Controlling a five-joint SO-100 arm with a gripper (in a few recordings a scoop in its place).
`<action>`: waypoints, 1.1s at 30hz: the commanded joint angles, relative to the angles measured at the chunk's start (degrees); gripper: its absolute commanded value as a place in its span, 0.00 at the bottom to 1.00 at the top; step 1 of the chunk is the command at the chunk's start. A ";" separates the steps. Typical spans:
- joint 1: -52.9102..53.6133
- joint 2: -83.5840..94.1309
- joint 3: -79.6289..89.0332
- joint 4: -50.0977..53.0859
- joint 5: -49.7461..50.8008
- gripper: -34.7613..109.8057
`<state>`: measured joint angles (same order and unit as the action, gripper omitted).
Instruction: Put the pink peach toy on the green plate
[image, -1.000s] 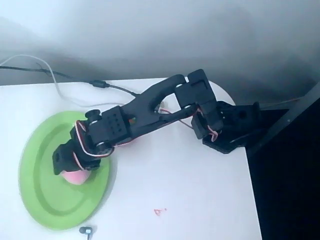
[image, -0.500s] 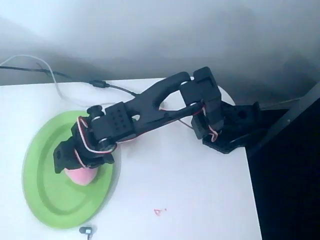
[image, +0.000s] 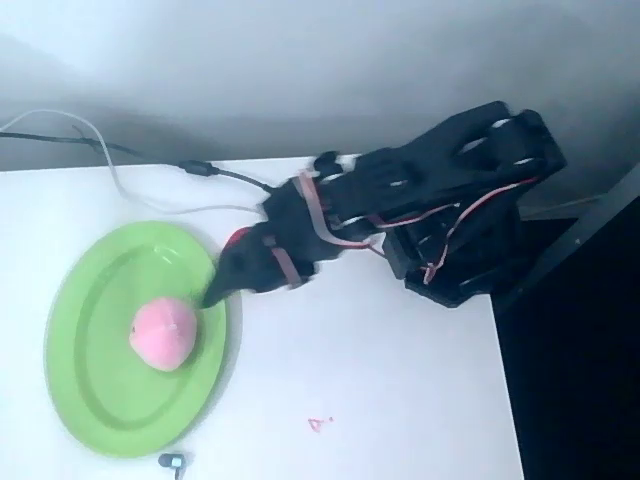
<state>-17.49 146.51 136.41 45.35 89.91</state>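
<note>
Currently the peach (image: 162, 335) lies on the plate (image: 95, 400), right of centre and inside the rim, free of the arm. The gripper (image: 222, 287) hangs over the plate's right edge, fingertips just beside the peach but apart from it; whether the fingers are spread or closed I cannot tell (they merge into one dark shape). Placement appears complete. Risks: a low sweep could clip the rim and tilt the plate, or nudge the round peach so it rolls off.
</note>
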 joint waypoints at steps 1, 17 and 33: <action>1.85 14.33 8.61 7.65 1.14 0.49; 19.25 34.54 30.50 11.69 -1.23 0.32; 20.65 47.02 42.10 14.06 2.37 0.24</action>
<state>2.55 191.51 177.71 57.66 90.62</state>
